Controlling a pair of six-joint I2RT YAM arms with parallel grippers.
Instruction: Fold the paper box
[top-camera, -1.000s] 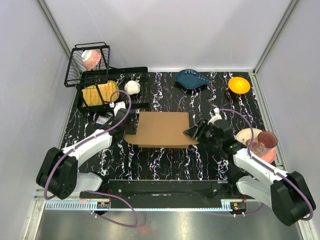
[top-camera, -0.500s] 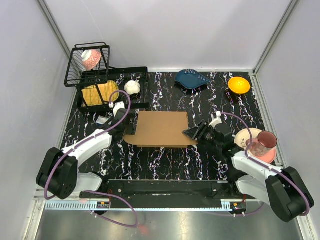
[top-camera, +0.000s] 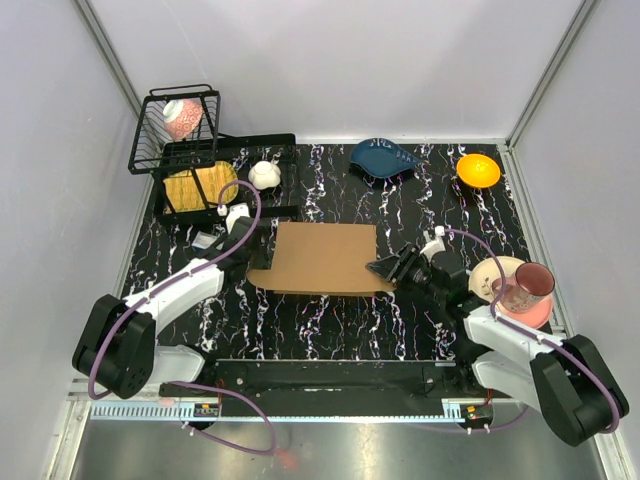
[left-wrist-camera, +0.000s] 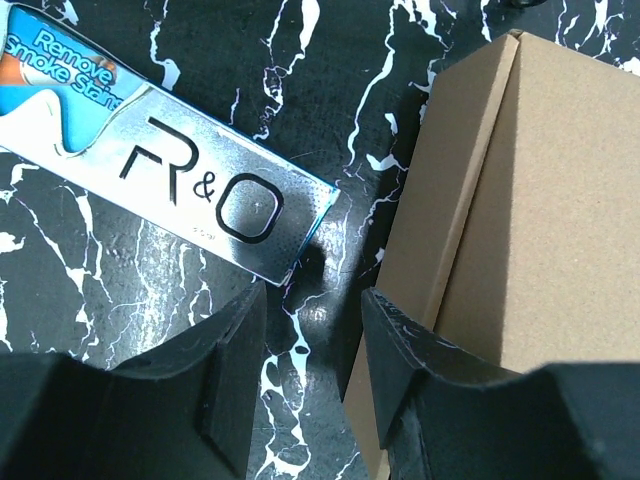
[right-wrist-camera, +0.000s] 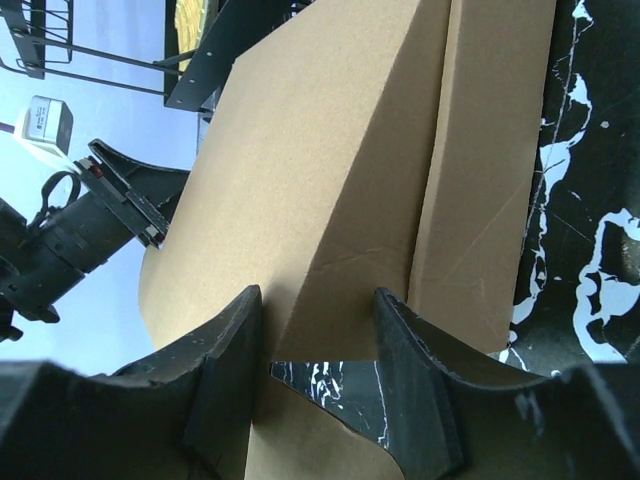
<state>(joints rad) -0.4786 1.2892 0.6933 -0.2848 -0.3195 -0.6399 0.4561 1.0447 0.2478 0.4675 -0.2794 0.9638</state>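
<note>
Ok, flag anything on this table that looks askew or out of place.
The wire basket at the far left sits tilted, leaning on the black rack. The paper box is not flat: one panel stands raised along a crease. Nothing looks spilled.

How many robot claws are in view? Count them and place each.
2. The left claw is at the left edge of the paper box; the right claw straddles its right edge. Neither is hidden.

Plain brown paper box (top-camera: 325, 257), black white-veined table (top-camera: 330, 320), orange bowl (top-camera: 478, 170), blue dish (top-camera: 385, 158)
</note>
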